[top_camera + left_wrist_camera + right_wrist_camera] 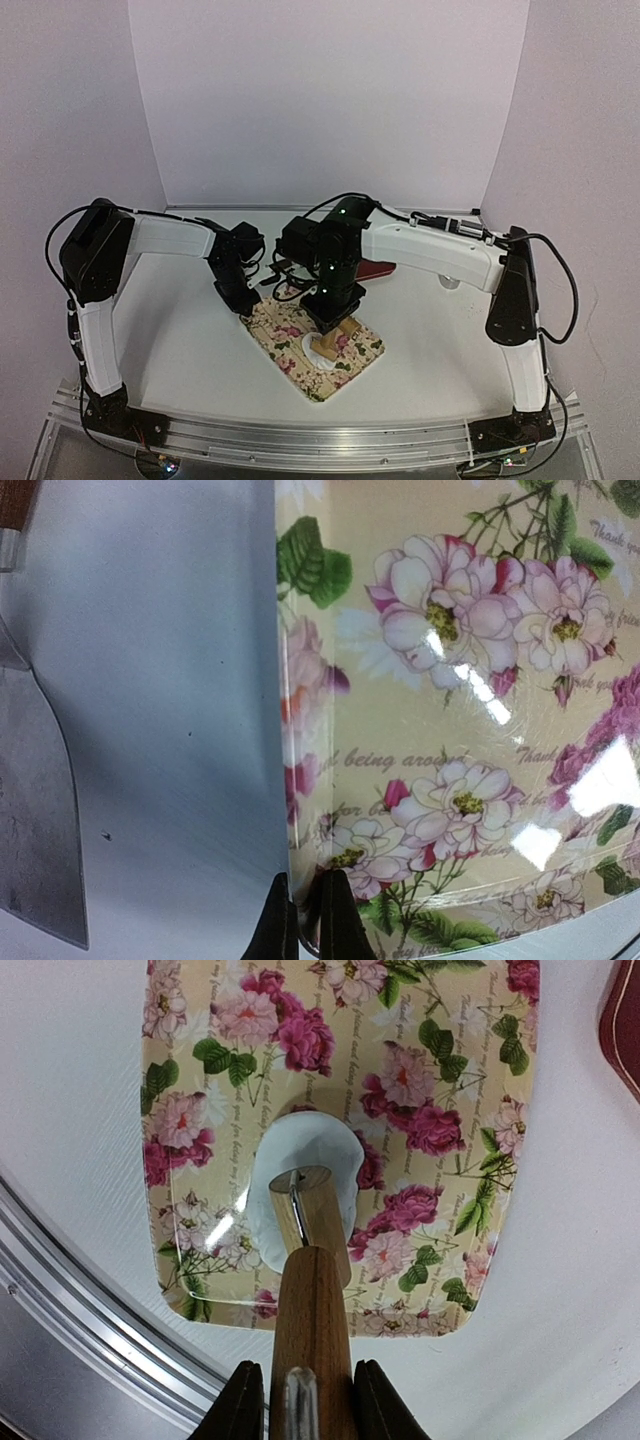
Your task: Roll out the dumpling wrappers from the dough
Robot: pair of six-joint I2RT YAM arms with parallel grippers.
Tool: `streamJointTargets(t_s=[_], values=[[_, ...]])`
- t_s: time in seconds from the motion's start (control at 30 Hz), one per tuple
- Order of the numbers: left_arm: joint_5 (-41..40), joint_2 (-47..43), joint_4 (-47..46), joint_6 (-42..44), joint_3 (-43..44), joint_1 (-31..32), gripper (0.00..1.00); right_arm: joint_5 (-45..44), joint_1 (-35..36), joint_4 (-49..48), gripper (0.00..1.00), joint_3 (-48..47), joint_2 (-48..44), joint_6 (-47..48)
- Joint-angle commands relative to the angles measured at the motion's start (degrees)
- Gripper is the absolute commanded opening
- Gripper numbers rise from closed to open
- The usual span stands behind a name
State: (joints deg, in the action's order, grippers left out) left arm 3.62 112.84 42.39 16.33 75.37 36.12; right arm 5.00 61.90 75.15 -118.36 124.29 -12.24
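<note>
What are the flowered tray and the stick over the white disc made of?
Flowered tray: glossy, likely plastic or lacquer; bright glare spots on its print. Stick: seemingly varnished wood; brown with visible grain and sheen. White disc: matte, doughlike.

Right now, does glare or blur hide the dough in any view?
Right wrist: dumpling wrapper sharp, rolling pin covers part, small glint on floral tray. Left wrist: big white glare patches on tray, wrapper out of frame. Top: wrapper small, no glare.

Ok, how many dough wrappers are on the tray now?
1: a white disc on the near half of the floral tray, partly under the wooden roller in the right claw. Anything beneath the roller is hidden.
</note>
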Motion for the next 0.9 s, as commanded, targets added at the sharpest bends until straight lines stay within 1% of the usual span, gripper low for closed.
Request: streamJointTargets(t_s=[0.0,0.17,0.37,0.57,0.87], values=[[-7.0,2.7,-5.0,1.6,-1.4,-0.3,0.0,2.1,-2.6,12.0,0.0,8.0,3.9,-4.1],[-8.2,1.7,-8.0,2.9,-3.6,-0.3,0.0,0.8,-6.7,11.5,0.0,11.6,1.9,-2.6],[-9.3,1.6,-10.1,4.0,-4.8,-0.3,0.0,-0.4,-8.7,11.5,0.0,12.4,2.9,-0.7],[-10.2,2.5,-12.0,5.3,-4.9,-0.8,0.0,-1.1,-11.2,11.3,0.0,14.8,2.9,-1.1],[-11.3,4.5,-14.4,7.8,-3.3,-1.7,0.0,0.2,-15.1,11.1,0.0,15.7,2.7,-0.1]])
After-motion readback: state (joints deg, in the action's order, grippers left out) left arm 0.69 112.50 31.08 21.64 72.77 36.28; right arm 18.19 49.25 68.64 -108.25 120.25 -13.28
